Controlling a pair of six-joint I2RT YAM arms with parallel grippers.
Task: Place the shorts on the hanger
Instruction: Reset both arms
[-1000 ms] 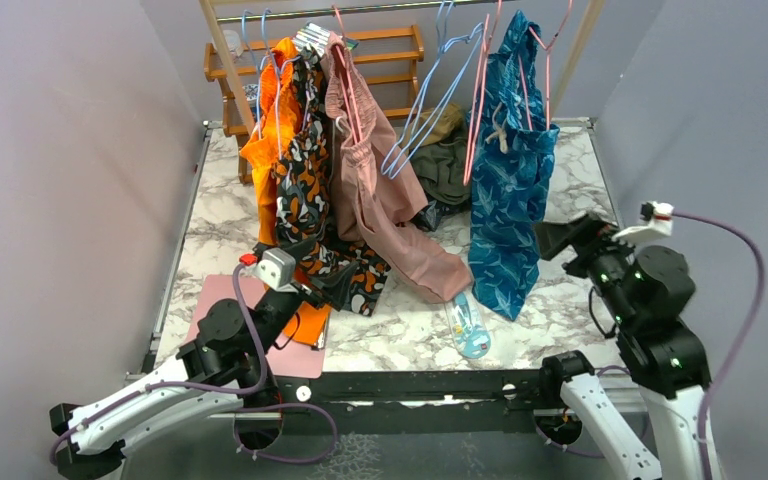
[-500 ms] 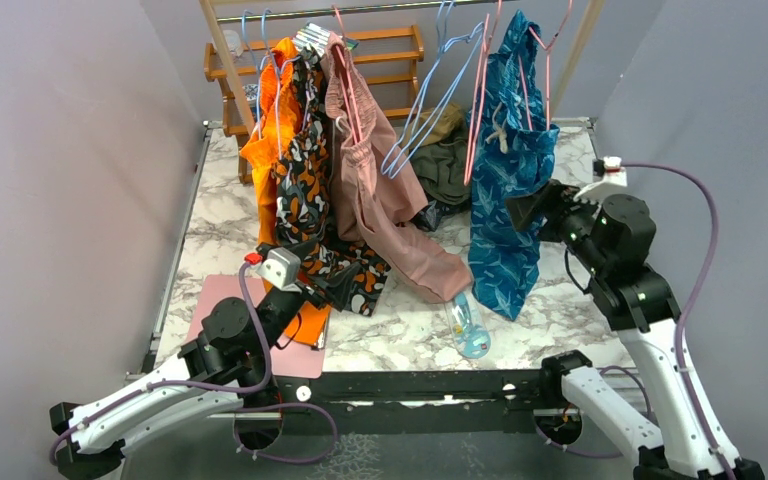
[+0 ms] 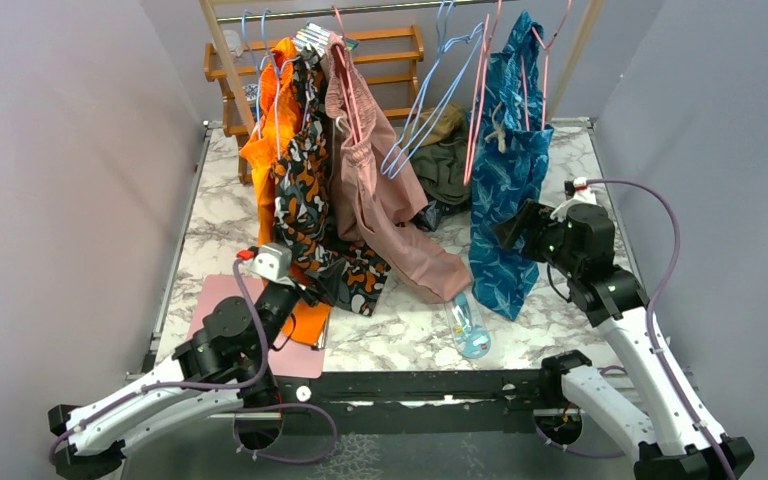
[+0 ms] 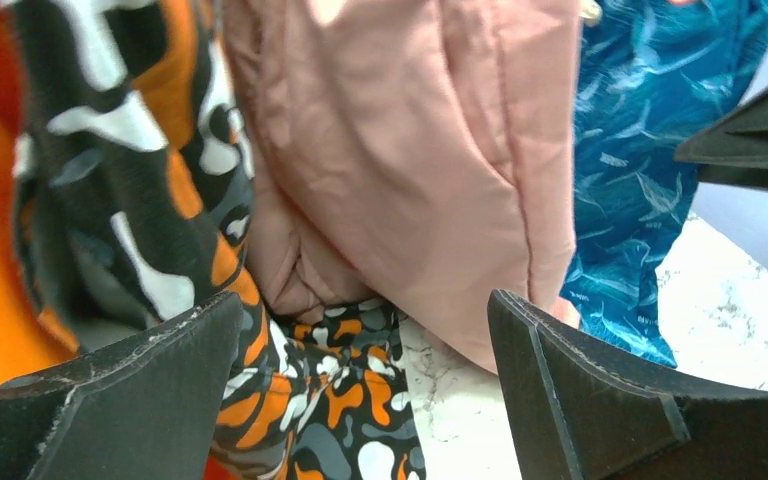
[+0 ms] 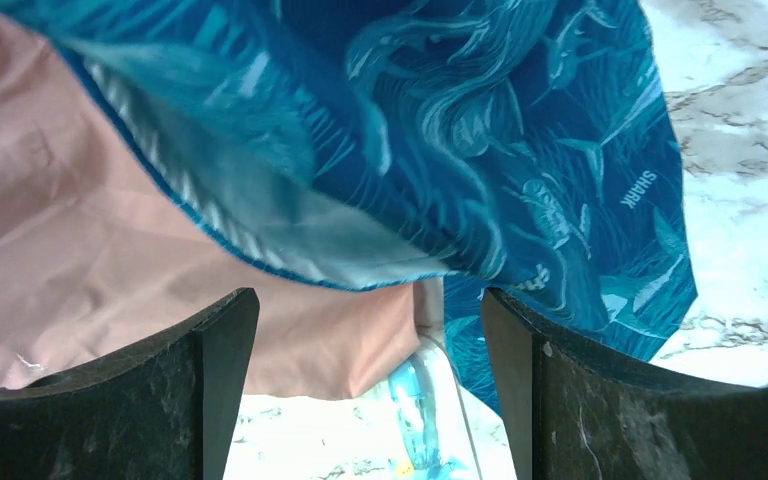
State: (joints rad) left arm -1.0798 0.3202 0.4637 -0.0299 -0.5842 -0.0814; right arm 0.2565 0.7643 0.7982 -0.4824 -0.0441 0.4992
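The left arm (image 3: 160,395) lies low, reaching forward, and the left pincer (image 4: 365,330) is spread wide, gripping nothing. The right arm (image 3: 630,320) stands raised and bent, with the right pincer (image 5: 365,310) gaping wide and pointing left.

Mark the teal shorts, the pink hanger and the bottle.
teal shorts (image 3: 505,205), top external view, middle of the hanging fabric.
pink hanger (image 3: 477,100), top external view, its left sloping arm.
bottle (image 3: 468,328), top external view, its clear body.
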